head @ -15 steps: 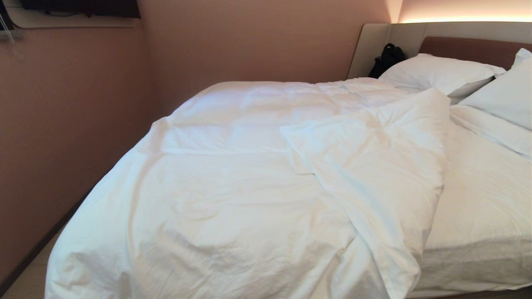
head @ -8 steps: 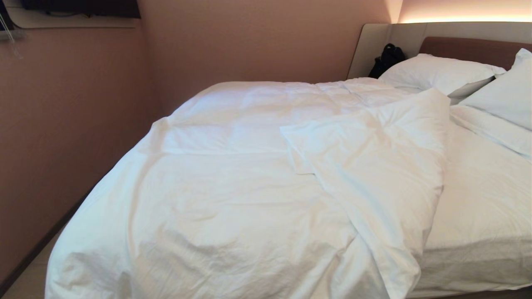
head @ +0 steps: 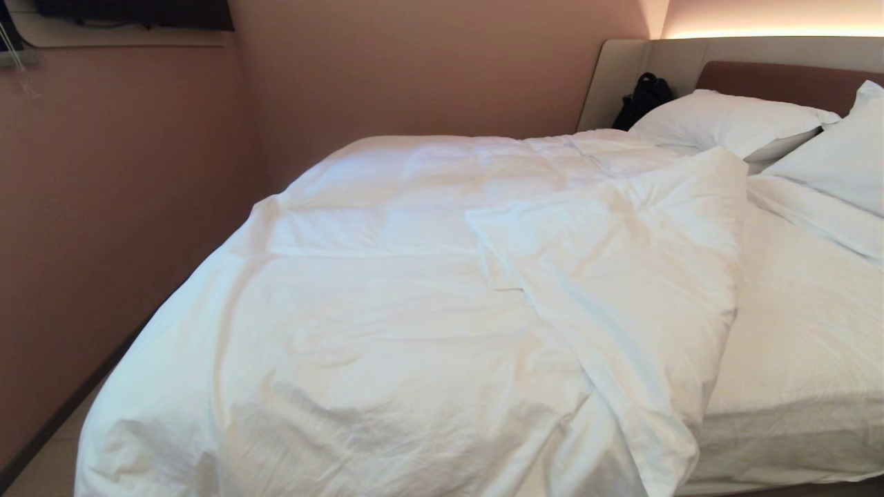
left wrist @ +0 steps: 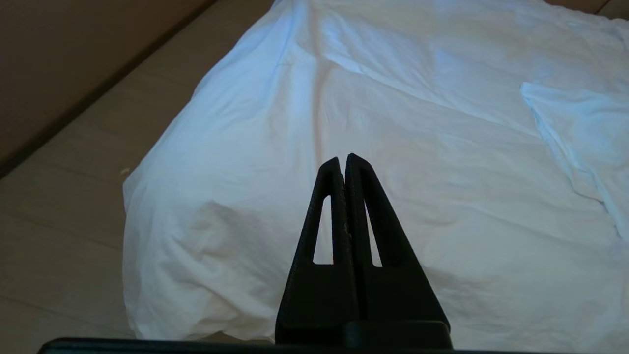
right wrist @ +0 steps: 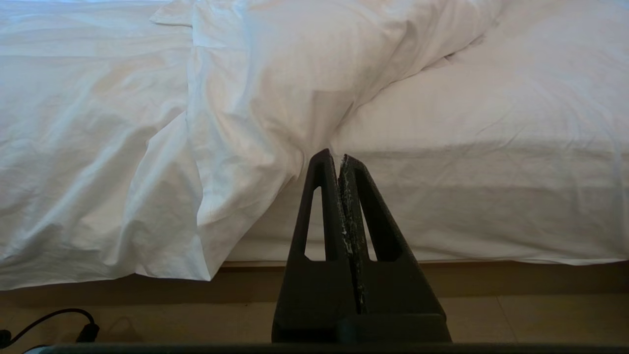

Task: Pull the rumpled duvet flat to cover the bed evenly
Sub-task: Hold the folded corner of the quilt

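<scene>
Currently: left gripper (left wrist: 345, 160) pressed together, empty, over duvet's foot corner | right gripper (right wrist: 338, 158) pressed together, empty, low before bed (head: 794, 428) edge | duvet (head: 387, 324) rumpled on bed's left part, one flap folded back, sheet (head: 801, 345) bare at right | pillows (head: 725, 121) at headboard (head: 780, 79).

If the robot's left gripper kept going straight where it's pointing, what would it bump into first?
Probably the duvet. The shut left gripper points at its wrinkled top near the bed's foot corner, though depth is unclear.
</scene>
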Controlling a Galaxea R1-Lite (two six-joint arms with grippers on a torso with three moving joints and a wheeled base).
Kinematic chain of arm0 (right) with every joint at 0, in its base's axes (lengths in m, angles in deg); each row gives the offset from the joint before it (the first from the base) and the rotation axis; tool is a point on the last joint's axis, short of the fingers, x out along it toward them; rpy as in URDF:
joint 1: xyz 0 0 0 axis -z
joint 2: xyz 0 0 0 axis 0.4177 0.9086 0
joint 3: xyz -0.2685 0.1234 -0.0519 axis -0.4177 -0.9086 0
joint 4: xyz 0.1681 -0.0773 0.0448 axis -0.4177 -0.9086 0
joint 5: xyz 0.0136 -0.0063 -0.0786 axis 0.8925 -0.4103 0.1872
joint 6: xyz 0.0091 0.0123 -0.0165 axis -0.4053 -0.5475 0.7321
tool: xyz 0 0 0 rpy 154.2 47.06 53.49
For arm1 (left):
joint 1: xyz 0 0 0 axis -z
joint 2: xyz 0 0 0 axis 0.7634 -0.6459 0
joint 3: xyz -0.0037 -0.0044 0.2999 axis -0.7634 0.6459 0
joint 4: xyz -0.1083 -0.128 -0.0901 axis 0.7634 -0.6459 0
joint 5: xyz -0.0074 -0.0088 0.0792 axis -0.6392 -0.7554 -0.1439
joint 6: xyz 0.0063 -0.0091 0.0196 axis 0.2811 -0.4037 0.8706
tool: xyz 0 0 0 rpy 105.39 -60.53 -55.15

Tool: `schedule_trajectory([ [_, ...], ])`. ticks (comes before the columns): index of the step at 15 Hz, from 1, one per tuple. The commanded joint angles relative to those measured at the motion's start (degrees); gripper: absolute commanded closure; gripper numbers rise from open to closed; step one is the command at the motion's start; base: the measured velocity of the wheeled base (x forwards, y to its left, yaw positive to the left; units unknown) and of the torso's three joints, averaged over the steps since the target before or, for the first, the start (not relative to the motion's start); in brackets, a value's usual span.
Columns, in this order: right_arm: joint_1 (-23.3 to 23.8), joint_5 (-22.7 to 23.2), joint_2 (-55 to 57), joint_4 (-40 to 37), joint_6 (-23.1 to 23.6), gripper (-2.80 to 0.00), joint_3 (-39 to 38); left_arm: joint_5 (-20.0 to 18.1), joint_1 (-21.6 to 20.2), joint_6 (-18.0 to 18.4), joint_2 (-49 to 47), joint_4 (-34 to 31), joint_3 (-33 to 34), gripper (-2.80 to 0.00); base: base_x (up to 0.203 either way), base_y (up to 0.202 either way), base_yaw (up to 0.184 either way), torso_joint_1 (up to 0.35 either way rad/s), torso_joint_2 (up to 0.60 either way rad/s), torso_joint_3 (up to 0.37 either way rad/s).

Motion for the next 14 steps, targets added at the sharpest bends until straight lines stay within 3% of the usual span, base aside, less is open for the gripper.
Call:
schedule_trajectory([
  [1, -0.01, 0.01, 0.07, -0.02, 0.03, 0.00, 0.00, 0.00, -0.01, 1.10, 5.03, -0.16, 1.18, 0.00, 0.000, 0.000, 0.000, 0.000, 0.00, 0.000],
  [7, -0.01, 0.01, 0.07, -0.02, -0.02, 0.00, 0.00, 2.71, 0.53, 6.09, 12.93, -0.16, 4.08, 0.00, 0.000, 0.000, 0.000, 0.000, 0.00, 0.000],
  [9, -0.01, 0.01, 0.07, -0.02, -0.06, 0.00, 0.00, 9.30, 3.20, 10.59, 14.55, 0.18, 6.36, 0.00, 0.000, 0.000, 0.000, 0.000, 0.00, 0.000],
  [14, -0.01, 0.01, 0.07, -0.02, 0.03, 0.00, 0.00, 23.63, 15.43, 19.52, 19.18, 0.59, 7.47, 0.00, 0.000, 0.000, 0.000, 0.000, 0.00, 0.000],
])
